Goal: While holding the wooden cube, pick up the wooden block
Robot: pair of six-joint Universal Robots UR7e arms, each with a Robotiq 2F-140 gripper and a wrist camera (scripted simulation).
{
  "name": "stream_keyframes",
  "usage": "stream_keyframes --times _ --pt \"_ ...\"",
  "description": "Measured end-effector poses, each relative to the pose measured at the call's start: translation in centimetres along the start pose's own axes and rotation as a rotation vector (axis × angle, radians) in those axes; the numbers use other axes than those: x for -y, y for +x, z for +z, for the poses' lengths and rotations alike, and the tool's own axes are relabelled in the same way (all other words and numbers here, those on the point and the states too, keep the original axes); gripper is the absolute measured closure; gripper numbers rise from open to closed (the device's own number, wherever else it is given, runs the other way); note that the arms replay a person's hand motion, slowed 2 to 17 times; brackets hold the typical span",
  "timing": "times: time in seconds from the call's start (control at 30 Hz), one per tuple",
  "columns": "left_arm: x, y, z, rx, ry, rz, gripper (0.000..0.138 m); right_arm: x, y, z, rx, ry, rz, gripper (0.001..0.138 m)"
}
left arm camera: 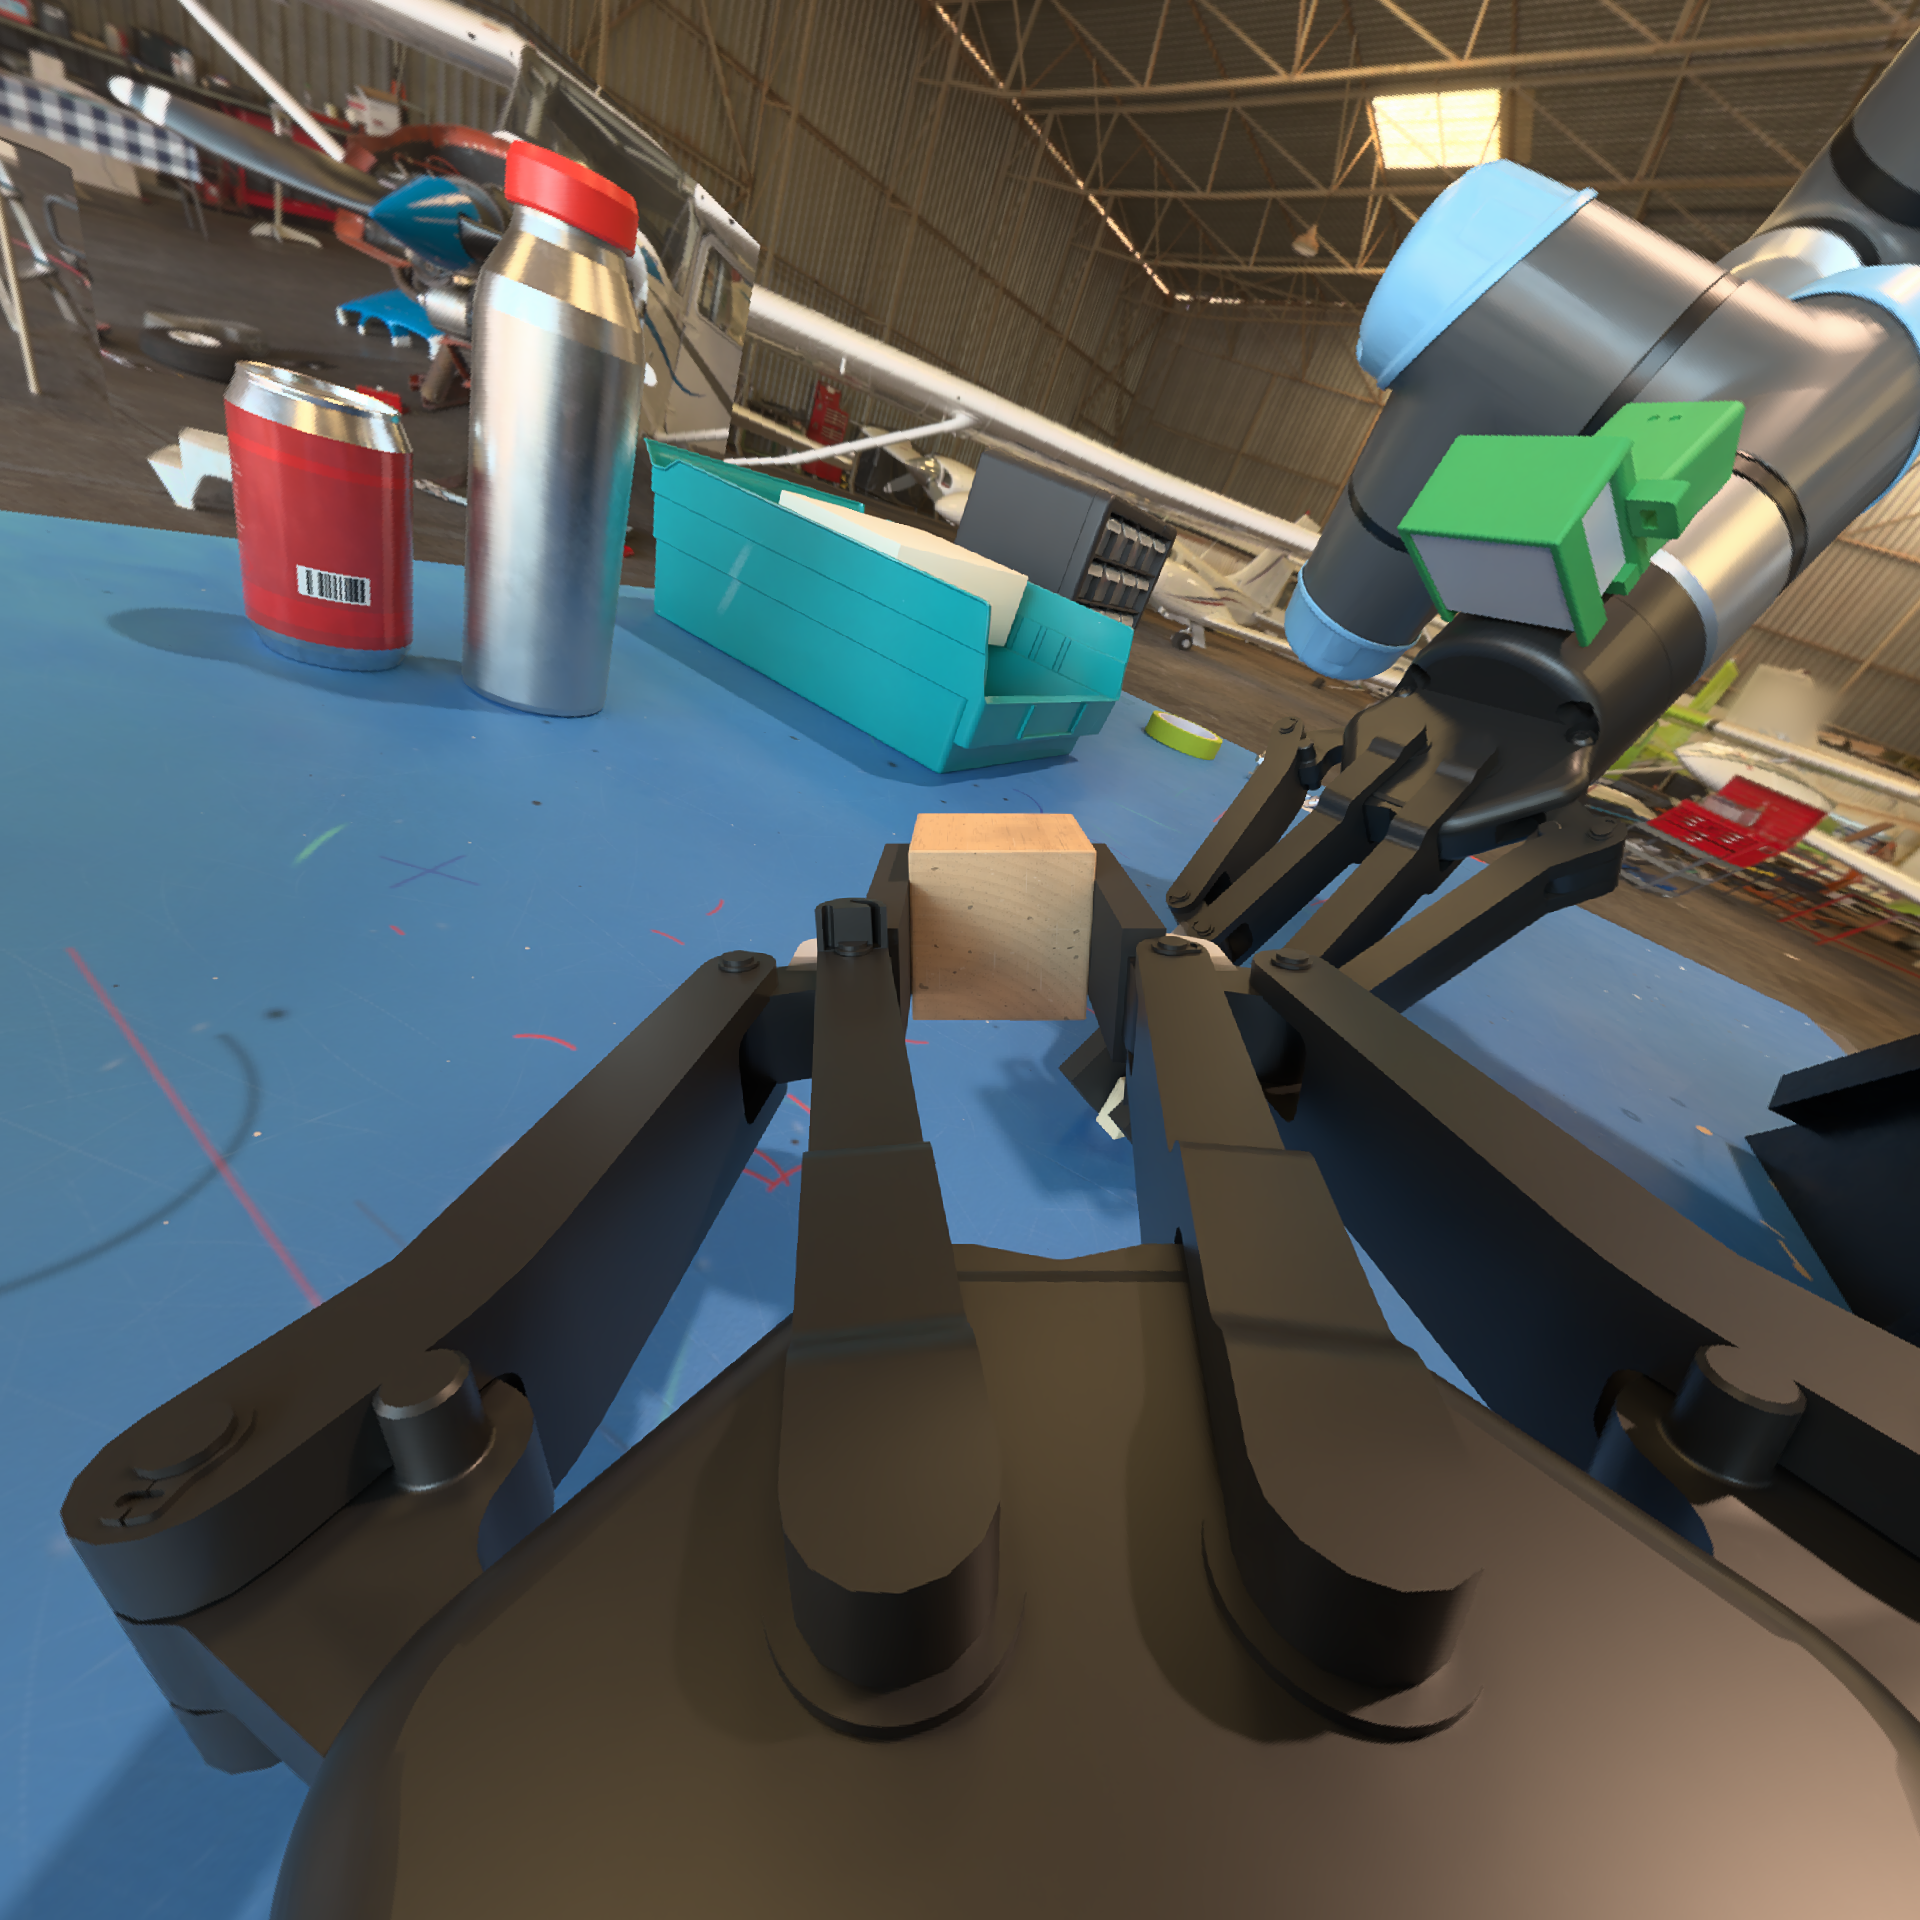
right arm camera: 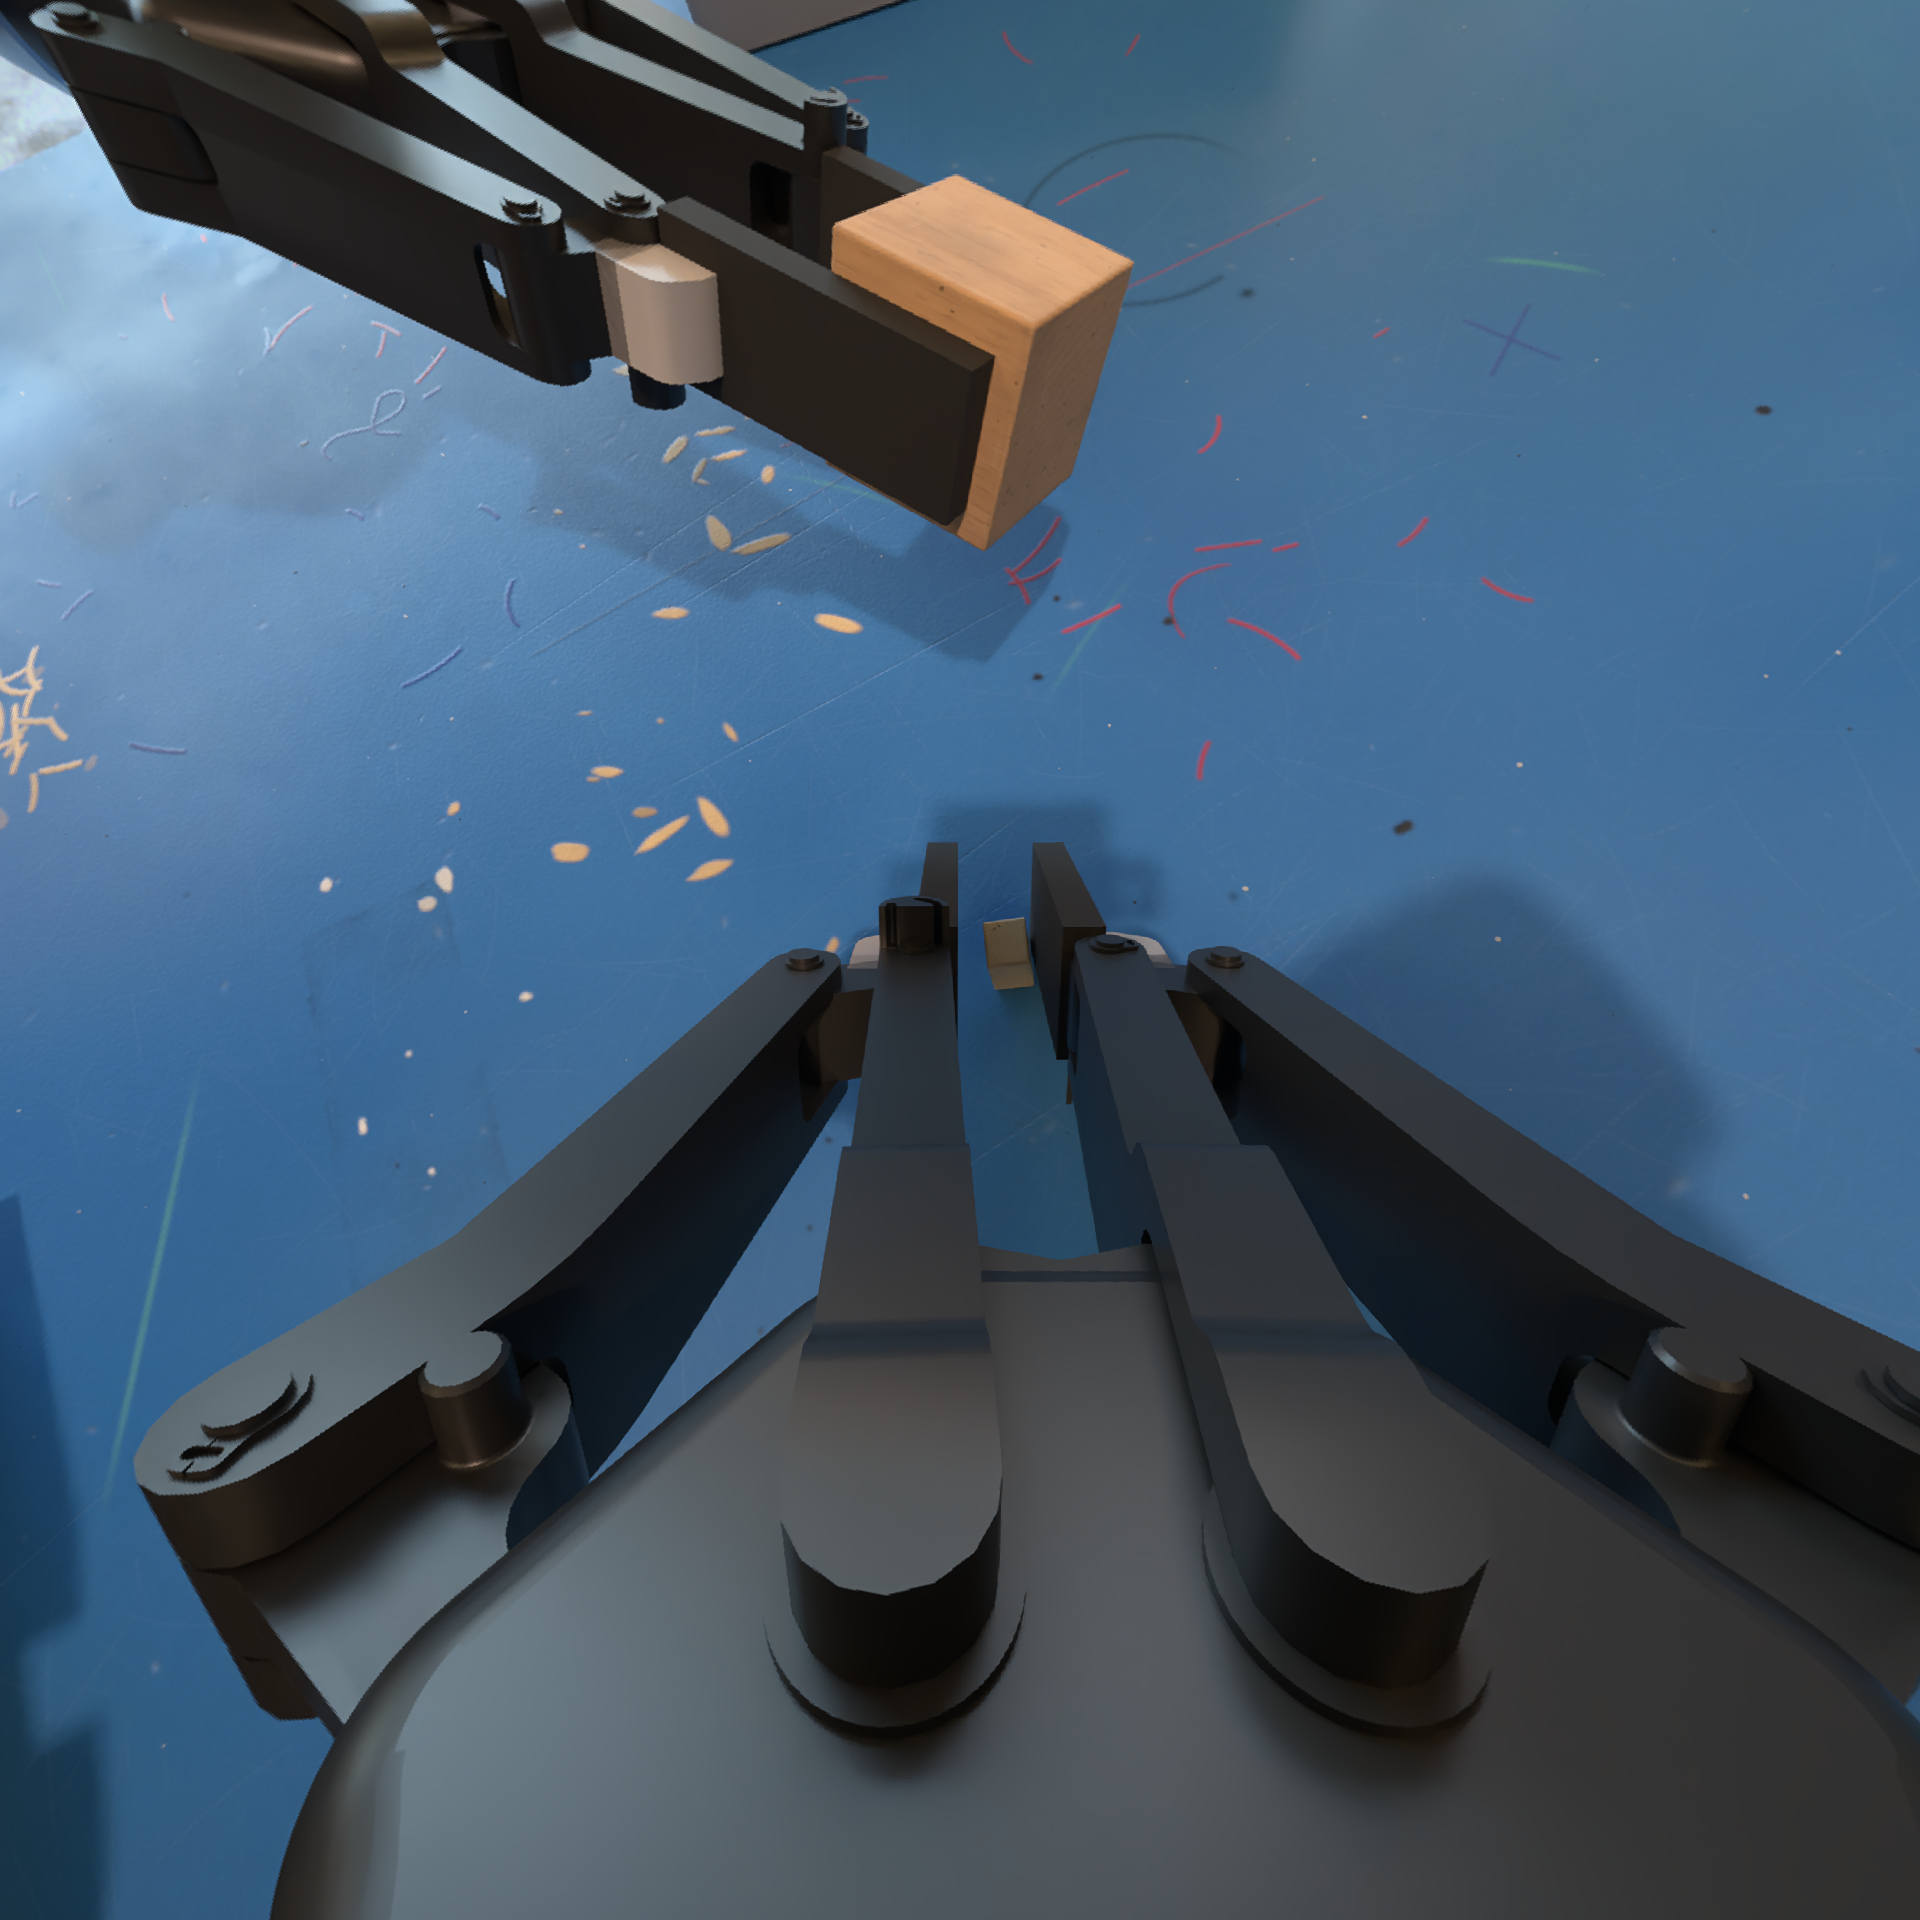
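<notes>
Wood is held in the left gripper (left arm camera: 1000, 935): a pale wooden cube (left arm camera: 1001, 914) sits between its two black pads, which press on two opposite faces, and the cube is lifted clear of the blue scratched bench (left arm camera: 312, 1039). In the right wrist view the same light brown cube (right arm camera: 997, 332) sticks out past the pad ends, with its shadow on the bench below.

The right gripper (right arm camera: 994, 883) points down at the bench with its jaws nearly closed, only a narrow gap between them. In this gap, close to the right pad, a small piece of pale wooden block (right arm camera: 1008, 953) is visible; most of it is hidden, so I cannot tell if the pads really press it.

Farther on the bench stand a red drink can (left arm camera: 320, 520), a silver metal bottle with red cap (left arm camera: 556, 447) and a teal plastic bin (left arm camera: 873, 634).
</notes>
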State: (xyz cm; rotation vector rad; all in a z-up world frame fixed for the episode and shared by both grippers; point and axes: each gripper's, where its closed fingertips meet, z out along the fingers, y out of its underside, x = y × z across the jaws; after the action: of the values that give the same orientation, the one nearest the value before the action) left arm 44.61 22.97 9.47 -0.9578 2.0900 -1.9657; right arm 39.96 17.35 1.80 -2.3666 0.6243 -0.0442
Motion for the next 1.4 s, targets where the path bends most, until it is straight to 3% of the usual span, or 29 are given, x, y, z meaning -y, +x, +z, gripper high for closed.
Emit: stream_keyframes --times 0.13,0.37,0.7,1.07,1.4 --pt "0.0 -0.1 -0.1 0.001 0.000 -0.001 0.098 -0.2 0.4 -0.5 -0.002 0.017 0.021 0.128" --pt "0.1 -0.3 -0.4 0.004 0.004 -0.004 0.098 -0.5 1.2 -2.2 -0.025 0.063 0.047 0.129" --pt "0.1 -0.4 -0.5 0.004 0.008 -0.010 0.098 -0.6 3.9 -8.0 -0.127 0.168 0.073 0.129" --pt "0.1 -0.4 -0.5 0.004 0.007 -0.010 0.098 -1.3 9.3 -18.6 -0.378 0.261 0.013 0.129" --pt "0.1 -0.5 -0.5 0.005 0.008 -0.013 0.098 -4.3 15.2 -29.3 -0.696 0.210 -0.181 0.129"
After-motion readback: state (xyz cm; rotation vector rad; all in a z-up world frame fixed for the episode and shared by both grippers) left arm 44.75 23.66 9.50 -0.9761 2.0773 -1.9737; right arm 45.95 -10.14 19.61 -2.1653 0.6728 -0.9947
